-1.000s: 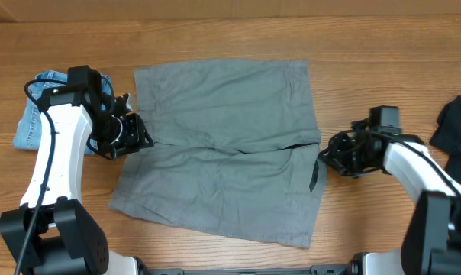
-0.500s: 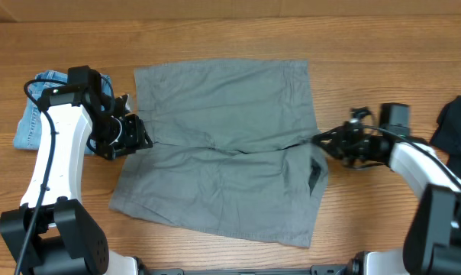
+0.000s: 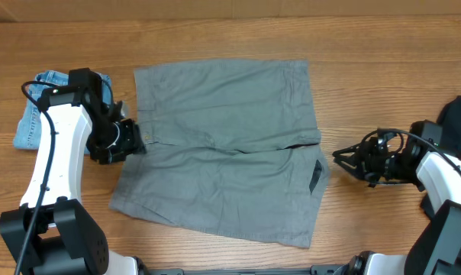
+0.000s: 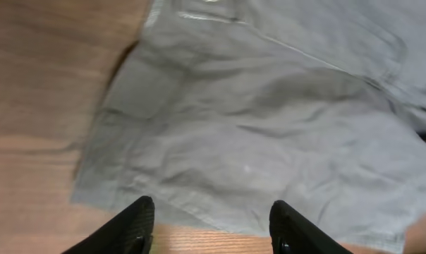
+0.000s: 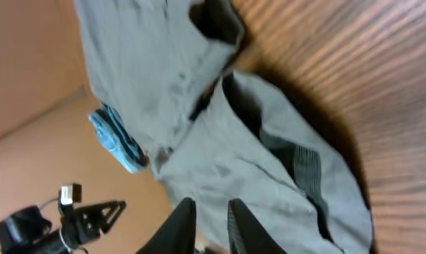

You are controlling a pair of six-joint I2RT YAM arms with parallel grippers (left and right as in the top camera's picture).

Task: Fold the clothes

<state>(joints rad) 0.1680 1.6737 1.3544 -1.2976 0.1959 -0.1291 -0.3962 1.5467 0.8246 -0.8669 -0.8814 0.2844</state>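
Overhead view: I see the grey shorts [image 3: 223, 145] spread flat across the middle of the wooden table [image 3: 215, 30], with one long edge toward the far side and the other toward me. A crease runs across them from left to right near the middle. A dark pocket opening shows near their right edge. My left gripper [image 3: 133, 141] sits at the left edge of the grey shorts, level with the crease. My right gripper [image 3: 341, 156] is just off their right edge, over bare wood and not touching the cloth. Light-blue denim shorts [image 3: 33, 114] lie folded at far left, partly behind the left arm. A black garment [image 3: 456, 122] lies at the far right edge.

Left wrist view: the left gripper [image 4: 213, 229] is spread wide, its two black fingers [image 4: 132, 229] well apart with nothing between them. The grey shorts [image 4: 269, 127] fill most of the frame, rumpled, with a hemmed edge just ahead of the fingertips. Bare table [image 4: 44, 85] shows on the left.

Right wrist view: the right gripper [image 5: 211, 226] has its fingers [image 5: 179, 222] parted by only a narrow gap and grasps nothing. The grey shorts [image 5: 227, 162] lie ahead, with a dark opening and a ribbed dark band showing in one fold. The denim shorts [image 5: 114, 141] appear as a small blue patch beyond. Wood-grain table [image 5: 326, 70] fills the right side.
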